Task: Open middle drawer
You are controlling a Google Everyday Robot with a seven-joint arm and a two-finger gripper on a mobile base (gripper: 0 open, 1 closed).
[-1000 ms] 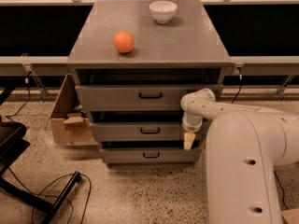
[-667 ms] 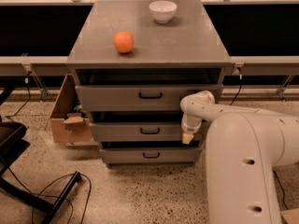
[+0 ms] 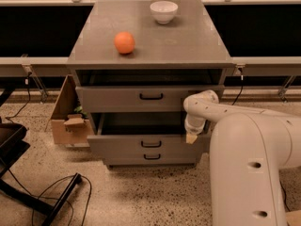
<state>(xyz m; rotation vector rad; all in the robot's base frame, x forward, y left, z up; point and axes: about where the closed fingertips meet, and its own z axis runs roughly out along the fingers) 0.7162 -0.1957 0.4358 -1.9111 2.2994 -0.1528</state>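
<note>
A white robot arm reaches in from the right toward a grey three-drawer cabinet standing on a speckled floor. The middle drawer stands pulled out from the cabinet body, its plain front and small black bar handle well forward of the frame, with a dark opening visible behind its top edge. The gripper hangs at the right end of that drawer, its tan tip at the front's upper right corner; whether it is spread or closed, or has hold of anything, cannot be told from this angle. Above, the top drawer with its longer black handle sits slightly forward of the cabinet frame. Below, the bottom drawer shows only a narrow strip of front. On the cabinet top rest an orange near the left and a white bowl at the back. A cardboard box stands beside the cabinet's left side, and black cables trail across the floor.
</note>
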